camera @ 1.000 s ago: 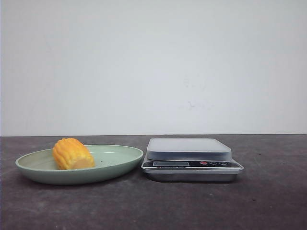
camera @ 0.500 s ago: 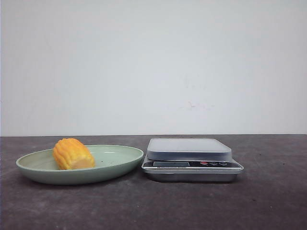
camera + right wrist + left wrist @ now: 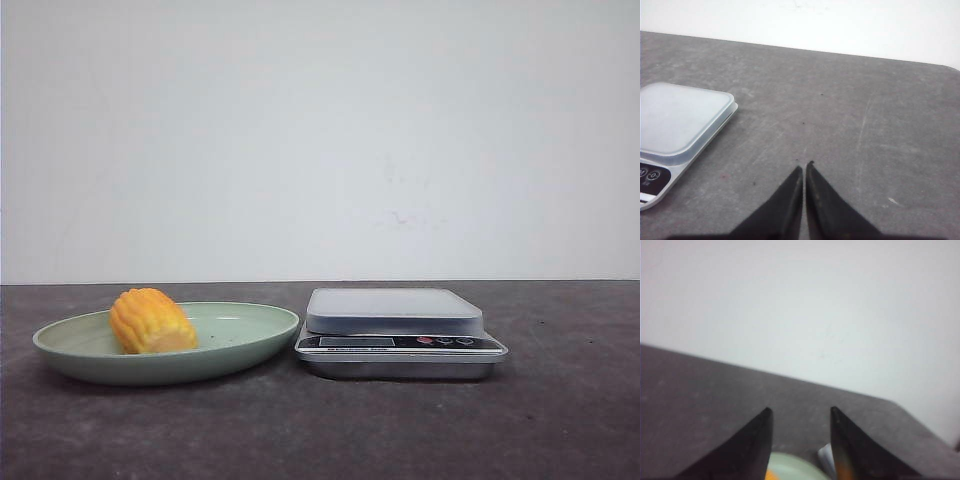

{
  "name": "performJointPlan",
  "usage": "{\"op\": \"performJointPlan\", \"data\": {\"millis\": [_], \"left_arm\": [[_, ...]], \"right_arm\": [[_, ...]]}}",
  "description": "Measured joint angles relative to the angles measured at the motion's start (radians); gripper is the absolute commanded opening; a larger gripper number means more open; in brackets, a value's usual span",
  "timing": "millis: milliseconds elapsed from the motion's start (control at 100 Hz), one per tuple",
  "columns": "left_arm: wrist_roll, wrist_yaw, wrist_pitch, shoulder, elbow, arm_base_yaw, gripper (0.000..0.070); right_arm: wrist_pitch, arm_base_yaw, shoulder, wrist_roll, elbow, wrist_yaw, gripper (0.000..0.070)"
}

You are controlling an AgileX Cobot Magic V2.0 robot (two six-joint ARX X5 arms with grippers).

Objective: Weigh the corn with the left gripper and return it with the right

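The corn (image 3: pixel 151 321), a stubby yellow-orange cob chunk, lies on its side on the left part of a pale green plate (image 3: pixel 240 345). A silver kitchen scale (image 3: pixel 396 330) with a grey platform stands just right of the plate. Neither gripper shows in the front view. In the left wrist view my left gripper (image 3: pixel 801 411) is open and empty above the table, with a sliver of the plate (image 3: pixel 792 469) and a bit of the corn (image 3: pixel 771 475) between its fingers. In the right wrist view my right gripper (image 3: pixel 804 167) is shut and empty over bare table, right of the scale (image 3: pixel 680 120).
The dark grey table (image 3: pixel 560 420) ends at a plain white wall (image 3: pixel 320 140) behind. A rounded table corner shows in the right wrist view (image 3: pixel 950 70).
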Motion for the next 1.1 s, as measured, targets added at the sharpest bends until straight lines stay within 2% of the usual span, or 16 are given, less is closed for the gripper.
{"op": "performJointPlan", "data": {"millis": [190, 480, 580, 780, 1100], "left_arm": [[0.059, 0.0, 0.013, 0.0, -0.113, 0.047, 0.019], [0.263, 0.001, 0.01, -0.075, -0.157, 0.164, 0.019], [0.312, 0.0, 0.01, -0.081, -0.189, 0.203, 0.019], [0.337, 0.008, -0.01, -0.081, -0.22, 0.267, 0.019], [0.378, 0.008, -0.037, -0.081, -0.227, 0.303, 0.019]], "right_arm": [[0.0, 0.0, 0.0, 0.0, 0.0, 0.0, 0.0007], [0.0, 0.0, 0.0, 0.0, 0.0, 0.0, 0.0007], [0.0, 0.0, 0.0, 0.0, 0.0, 0.0, 0.0007], [0.0, 0.0, 0.0, 0.0, 0.0, 0.0, 0.0007], [0.0, 0.0, 0.0, 0.0, 0.0, 0.0, 0.0007]]}}
